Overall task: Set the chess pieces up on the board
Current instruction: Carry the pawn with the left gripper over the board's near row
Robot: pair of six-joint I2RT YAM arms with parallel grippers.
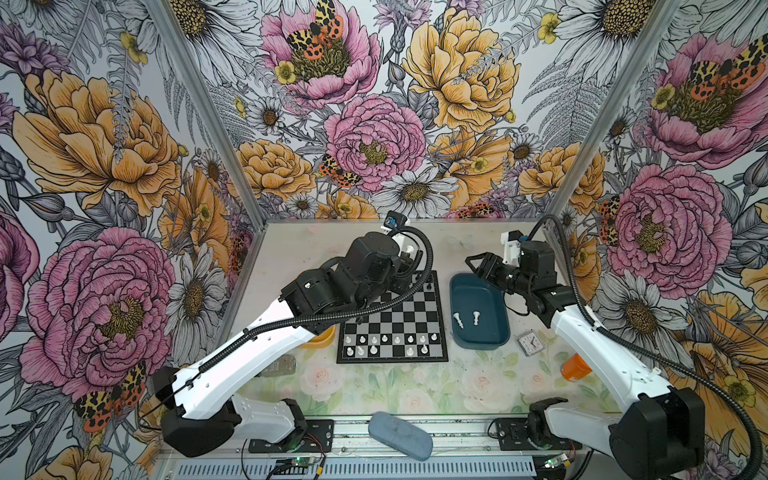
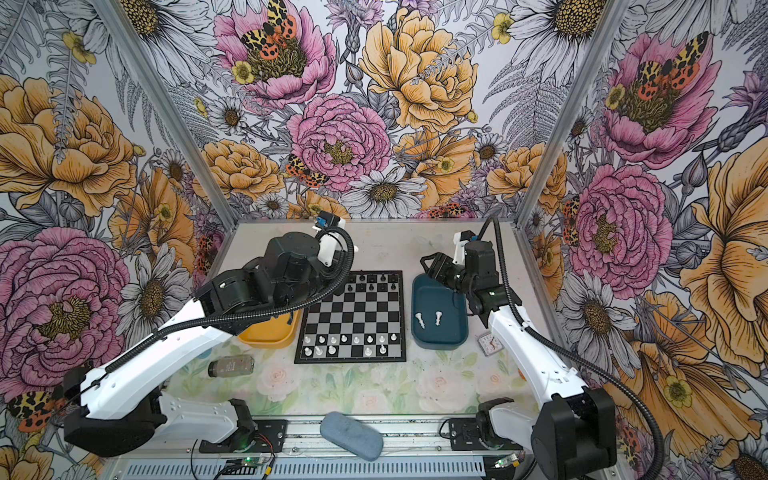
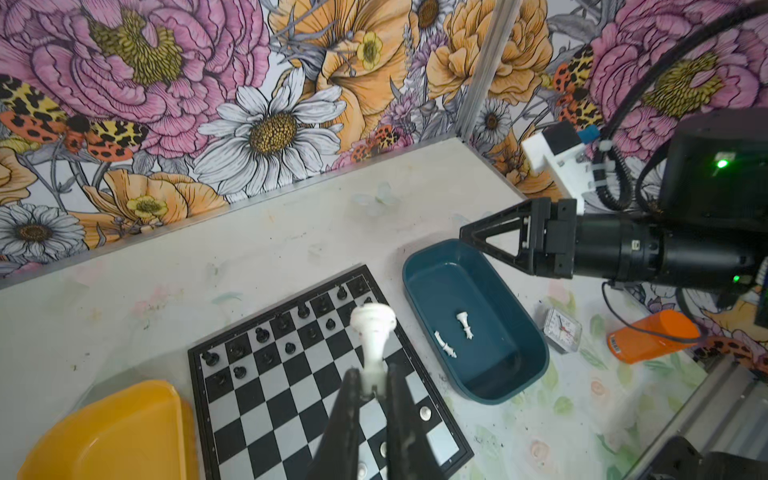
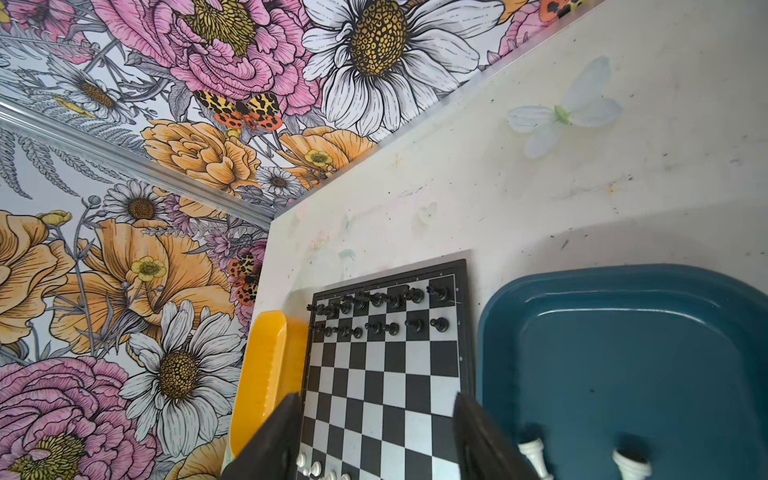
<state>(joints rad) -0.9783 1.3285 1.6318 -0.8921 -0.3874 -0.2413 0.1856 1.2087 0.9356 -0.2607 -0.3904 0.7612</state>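
The white chess pieces (image 1: 386, 345) stand upright nearest my bases, on the two near rows of the board (image 1: 392, 320), which they partly fill. Both top views show these rows whole. My left wrist view catches only a few of them past my fingers (image 3: 353, 415).

Just to the right of the board, the blue tray (image 1: 478, 295) holds two more white pieces (image 1: 457, 319). Both lie on their sides, apart from each other.

In both top views my left gripper is hidden under its own wrist, and only the left wrist view shows its grip. My left gripper (image 3: 372, 376) is clamped on the slim end of a held piece (image 3: 372, 328). The piece is white, its wide round end sticks out beyond the fingertips, and the board lies below it. My left arm reaches forward across the board's far left corner.

Farther on, black chessmen (image 2: 374, 282) stand on the two far rows. My right gripper (image 1: 478, 264) hovers over the tray's far end with its jaws apart and empty. It is roughly level and points left.
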